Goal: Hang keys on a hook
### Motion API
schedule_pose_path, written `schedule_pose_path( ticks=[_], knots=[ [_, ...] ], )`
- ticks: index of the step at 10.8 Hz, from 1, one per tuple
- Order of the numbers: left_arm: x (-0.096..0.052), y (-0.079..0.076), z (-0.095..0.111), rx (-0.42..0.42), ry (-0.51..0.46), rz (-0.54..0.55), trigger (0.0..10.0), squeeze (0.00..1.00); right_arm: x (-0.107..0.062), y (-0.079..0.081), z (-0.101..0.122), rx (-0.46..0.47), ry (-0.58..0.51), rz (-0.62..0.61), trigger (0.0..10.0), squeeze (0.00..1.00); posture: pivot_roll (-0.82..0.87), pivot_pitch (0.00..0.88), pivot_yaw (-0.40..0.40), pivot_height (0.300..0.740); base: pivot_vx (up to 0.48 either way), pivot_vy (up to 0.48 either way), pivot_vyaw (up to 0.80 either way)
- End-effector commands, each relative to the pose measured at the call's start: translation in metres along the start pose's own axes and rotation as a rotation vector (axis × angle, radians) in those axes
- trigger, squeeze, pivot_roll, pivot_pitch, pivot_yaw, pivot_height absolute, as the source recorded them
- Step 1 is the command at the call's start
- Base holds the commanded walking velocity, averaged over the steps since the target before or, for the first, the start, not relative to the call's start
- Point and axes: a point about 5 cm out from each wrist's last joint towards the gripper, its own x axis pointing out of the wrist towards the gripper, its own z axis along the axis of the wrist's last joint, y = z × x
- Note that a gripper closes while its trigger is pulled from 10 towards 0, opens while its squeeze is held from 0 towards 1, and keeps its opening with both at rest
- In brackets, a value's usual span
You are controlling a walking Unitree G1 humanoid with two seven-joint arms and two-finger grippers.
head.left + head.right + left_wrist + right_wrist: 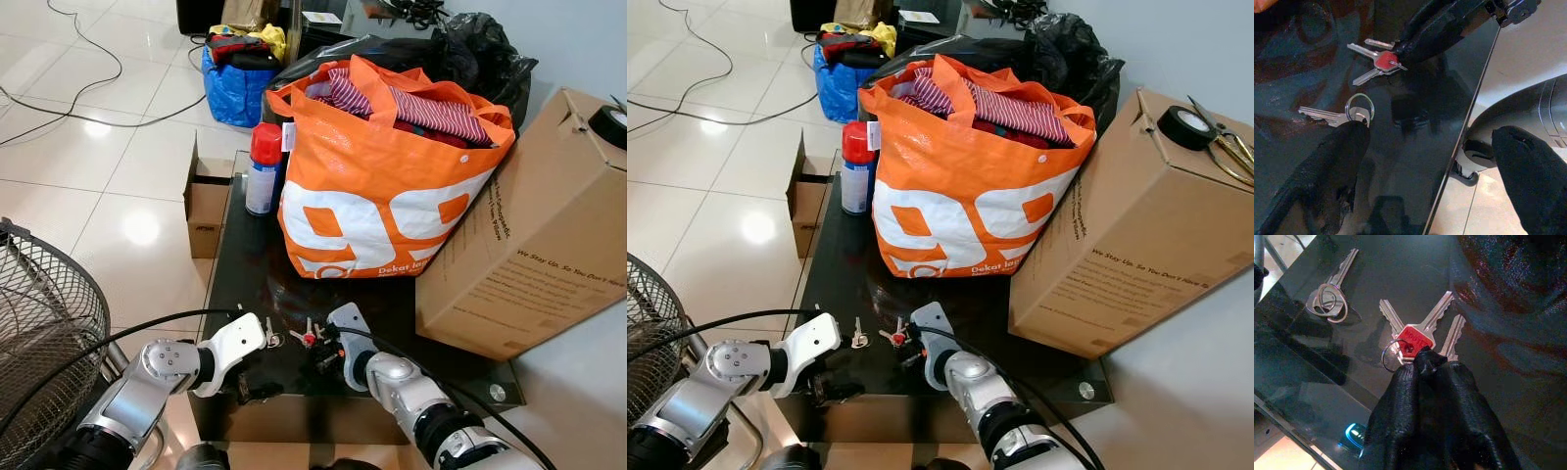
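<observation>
Keys: two sets are seen lying flat on the near edge of a dark glass table (245, 255), close to each other but apart.
Red-tagged keys (1418, 335): a bunch of three silver keys with a red tag and a thin ring is placed on the right of the pair; the keys are fanned out away from the robot.
Single key (1332, 296): a silver key on a round split ring is placed just to the left of the red-tagged bunch.
Right gripper (328, 351): it is held above the table at the near side of the red-tagged keys; its two black fingers (1425, 396) are pressed together with their tips above the red tag and ring. Whether the tag is actually pinched cannot be told.
Left gripper (1430, 161): it is held at the near left table edge with its fingers spread wide; one fingertip (1349, 139) is held above the glass near the ring of the single key, the other is held off the table edge, over the floor.
Orange bag (382, 186): it is stood farther back on the table, stuffed with striped cloth.
Spray can (263, 168): it is stood upright just left of the bag, with a red cap.
Cardboard box (534, 235): it is tilted against the right side of the bag.
Fan (39, 333): a wire guard is seen at the near left.
</observation>
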Motion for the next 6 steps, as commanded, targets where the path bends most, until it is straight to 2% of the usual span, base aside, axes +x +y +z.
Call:
schedule_pose_path(
  ticks=[1,4,6],
  knots=[
    [0.003,-0.003,0.006,0.014,-0.015,-0.015,10.0,0.07,-0.003,-0.007,-0.004,0.001,0.01,-0.027,0.0,0.0,-0.02,0.079,-0.214,0.74,0.0,0.0,0.0],
    [0.005,-0.002,0.008,0.019,-0.019,-0.014,10.0,0.06,-0.005,-0.011,-0.004,-0.007,0.007,-0.036,0.0,0.0,-0.03,0.064,-0.209,0.74,0.0,0.0,0.0],
    [0.008,0.001,0.009,0.026,-0.022,-0.004,10.0,0.06,-0.009,-0.021,0.005,-0.052,-0.031,-0.059,0.0,0.0,-0.03,0.033,-0.204,0.74,0.0,0.0,0.0]
  ],
)
